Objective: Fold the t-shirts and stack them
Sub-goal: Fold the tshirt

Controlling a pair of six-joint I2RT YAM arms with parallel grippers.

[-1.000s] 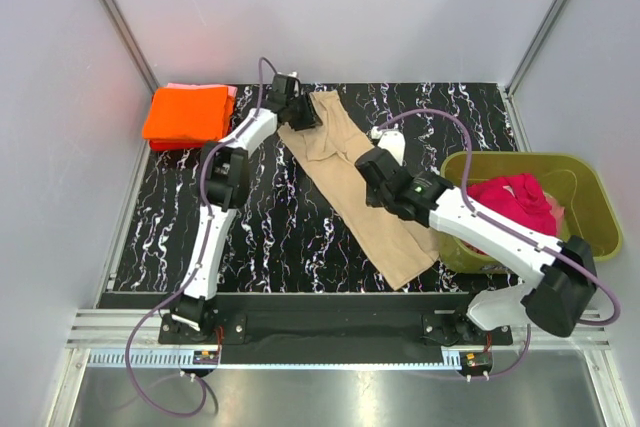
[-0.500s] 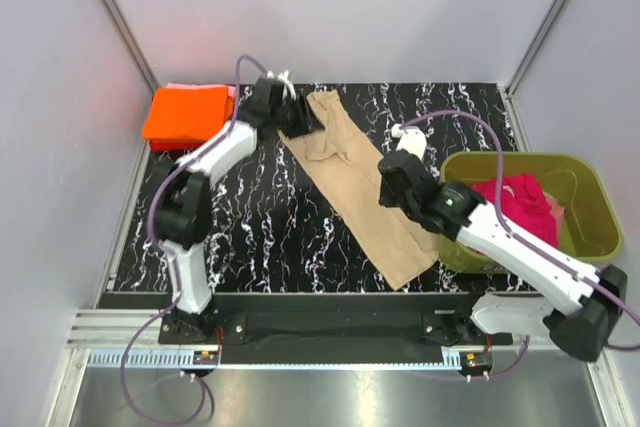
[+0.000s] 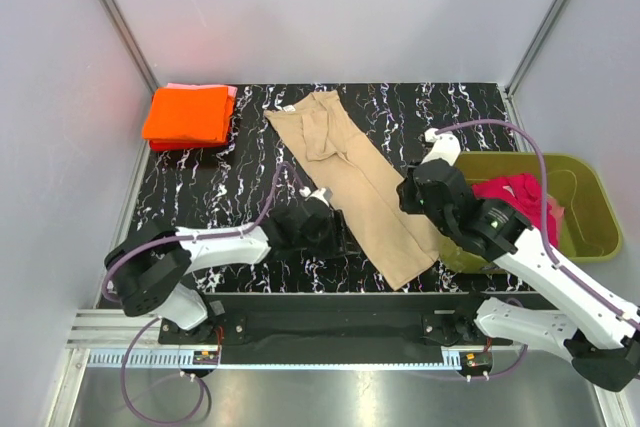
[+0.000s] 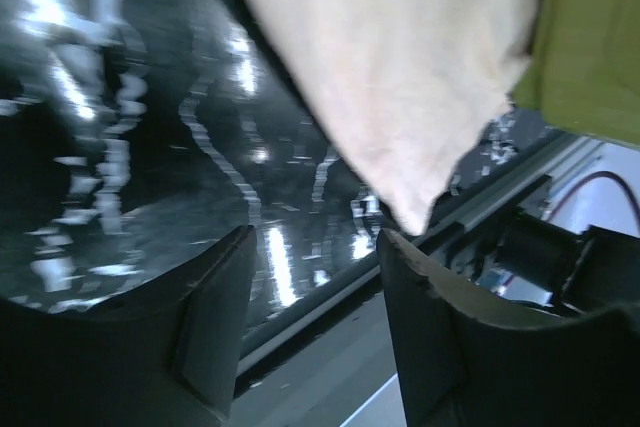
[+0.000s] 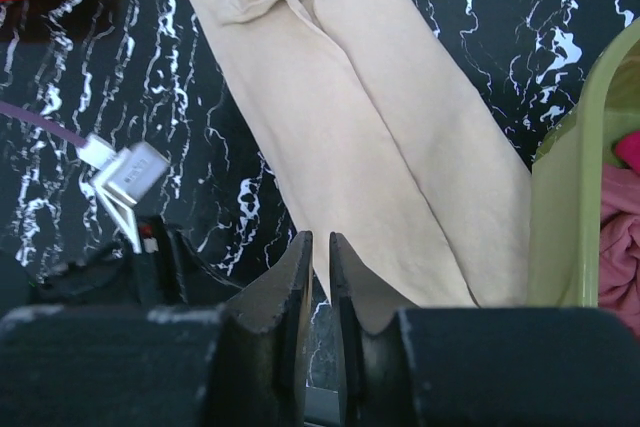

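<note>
Tan t-shirt [image 3: 350, 182] folded long. Left gripper [image 4: 315, 247] wide, empty; right gripper [image 5: 318, 247] barely parted (also empty). Best pinch both near corners squarely.

Left arm: folded low, forearm reaching toward the right.
Left gripper [image 4: 315, 245]: fingers well apart, empty.
Right arm: raised, wrist angled downward.
Right gripper [image 5: 318, 249]: fingers barely parted, empty.

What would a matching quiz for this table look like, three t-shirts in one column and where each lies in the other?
Things:
1. tan t-shirt
2. orange t-shirt
3. magenta t-shirt

Places:
A. bunched in the green tub
B. laid out long across the middle of the table
C. folded at the far left corner

Pairs: 1-B, 2-C, 3-A
</note>
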